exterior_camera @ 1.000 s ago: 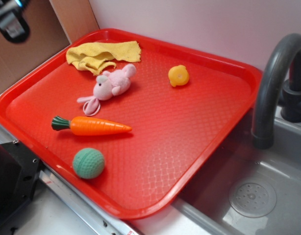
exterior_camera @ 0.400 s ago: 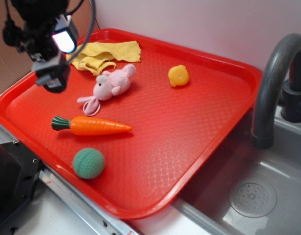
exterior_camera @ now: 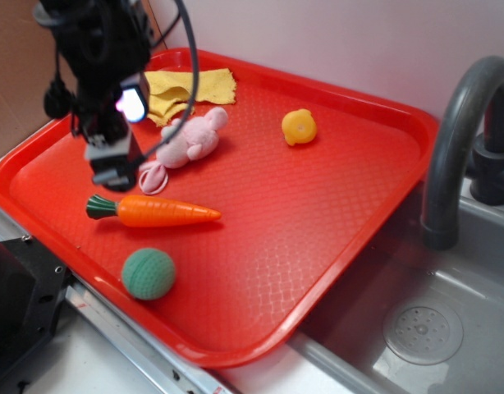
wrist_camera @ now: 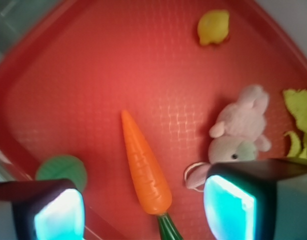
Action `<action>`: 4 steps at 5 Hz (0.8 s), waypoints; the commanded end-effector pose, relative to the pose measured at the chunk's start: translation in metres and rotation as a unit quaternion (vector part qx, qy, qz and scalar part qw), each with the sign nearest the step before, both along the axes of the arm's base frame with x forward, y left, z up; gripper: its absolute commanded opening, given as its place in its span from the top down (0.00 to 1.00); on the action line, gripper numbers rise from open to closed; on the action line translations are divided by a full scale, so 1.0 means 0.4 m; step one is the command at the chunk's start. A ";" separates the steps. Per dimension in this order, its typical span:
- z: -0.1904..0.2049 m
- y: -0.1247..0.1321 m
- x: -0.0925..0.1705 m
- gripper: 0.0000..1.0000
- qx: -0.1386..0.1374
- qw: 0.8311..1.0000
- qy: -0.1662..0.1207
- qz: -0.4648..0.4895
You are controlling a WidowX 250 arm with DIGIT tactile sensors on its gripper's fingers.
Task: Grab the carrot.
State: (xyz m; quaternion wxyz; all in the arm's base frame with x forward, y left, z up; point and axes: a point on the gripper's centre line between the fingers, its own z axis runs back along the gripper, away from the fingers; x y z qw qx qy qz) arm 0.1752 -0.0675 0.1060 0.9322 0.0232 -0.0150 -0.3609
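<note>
Red tray (exterior_camera: 334,205) fills most of the exterior view, textured surface, raised rim; a grey sink (exterior_camera: 449,320) with a dark curved faucet (exterior_camera: 457,131) sits just beside its right edge.

Robot arm, black, enters from upper left. Gripper (exterior_camera: 112,168) hangs above the tray's left part, over the gap between the pink plush bunny (exterior_camera: 186,139) and the carrot's stem. In the wrist view the two fingers (wrist_camera: 228,205) stand spread wide, nothing between them; the carrot's thick end and stem lie in the open span. Height above the tray is hard to judge; no contact with any item seen.

Yellow cloth (exterior_camera: 186,86), crumpled, at the tray's far left corner, partly behind the arm.

Carrot (exterior_camera: 158,212): lying flat on the tray, left-centre, green stem toward the left rim, tip pointing right. Apart from the bunny behind it and the ball in front.

Green ball (exterior_camera: 148,273) near the front rim.

Small yellow toy (exterior_camera: 299,127), far centre, well apart from the rest.
</note>
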 end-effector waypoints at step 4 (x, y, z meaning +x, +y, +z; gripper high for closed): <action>-0.241 0.042 -0.036 0.00 0.060 0.994 0.088 0.015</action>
